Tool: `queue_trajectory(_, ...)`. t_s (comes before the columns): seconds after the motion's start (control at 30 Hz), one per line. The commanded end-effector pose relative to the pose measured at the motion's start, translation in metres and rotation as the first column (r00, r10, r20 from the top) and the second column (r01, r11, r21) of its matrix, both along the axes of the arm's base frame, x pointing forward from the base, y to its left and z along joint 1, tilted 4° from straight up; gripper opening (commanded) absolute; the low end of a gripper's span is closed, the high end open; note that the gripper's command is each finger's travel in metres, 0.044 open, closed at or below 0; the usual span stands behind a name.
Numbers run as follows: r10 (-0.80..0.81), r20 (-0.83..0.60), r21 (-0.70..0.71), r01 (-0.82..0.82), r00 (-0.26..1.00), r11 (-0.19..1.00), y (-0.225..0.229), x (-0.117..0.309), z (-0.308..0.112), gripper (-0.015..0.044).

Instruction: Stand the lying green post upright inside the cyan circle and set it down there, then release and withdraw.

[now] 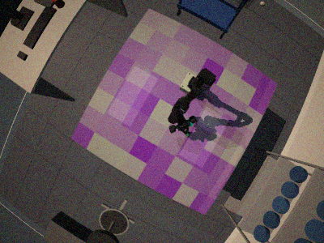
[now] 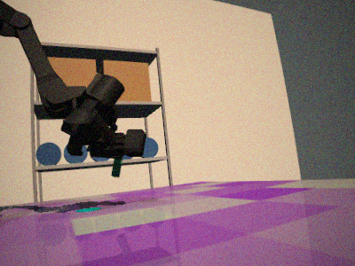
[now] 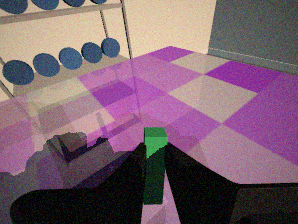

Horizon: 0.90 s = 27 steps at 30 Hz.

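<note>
The green post [image 2: 116, 168] [image 3: 154, 167] is held in the air, near upright with a slight tilt in the exterior view. My gripper [image 2: 118, 157] [image 3: 154, 147] is shut on it, and the post's lower part hangs free below the fingers, well above the floor mat. In the top view the arm covers most of the post. The cyan circle [image 2: 89, 209] lies flat on the mat, seen as a thin ellipse lower left of the post in the exterior view. In the top view a small part of the circle [image 1: 191, 124] shows beside the gripper. The wrist view does not show it.
The patchwork mat [image 1: 117, 158] [image 2: 266, 222] [image 3: 250, 135] is purple and cream. The arm's shadow [image 1: 231, 120] falls across it. A shelf rack with blue round things [image 1: 280, 205] [image 2: 48, 153] [image 3: 70, 58] stands beyond the mat. A blue-topped cart [image 1: 211, 12] stands at another edge.
</note>
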State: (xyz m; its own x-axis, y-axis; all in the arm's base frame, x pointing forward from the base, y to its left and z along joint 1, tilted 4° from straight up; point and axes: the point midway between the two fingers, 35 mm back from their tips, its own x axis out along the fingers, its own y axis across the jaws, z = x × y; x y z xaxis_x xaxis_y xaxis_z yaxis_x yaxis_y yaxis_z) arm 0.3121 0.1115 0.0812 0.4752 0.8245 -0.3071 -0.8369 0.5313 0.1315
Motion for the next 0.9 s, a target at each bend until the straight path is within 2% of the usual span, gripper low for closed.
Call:
queue_trajectory(0.0,0.007,0.012,0.021,-0.007,1.000,1.000,-0.001,-0.003,0.001,0.0023)
queue_trajectory(0.87,0.049,0.101,0.108,-0.060,0.994,0.992,-0.009,-0.024,0.010,0.0023)
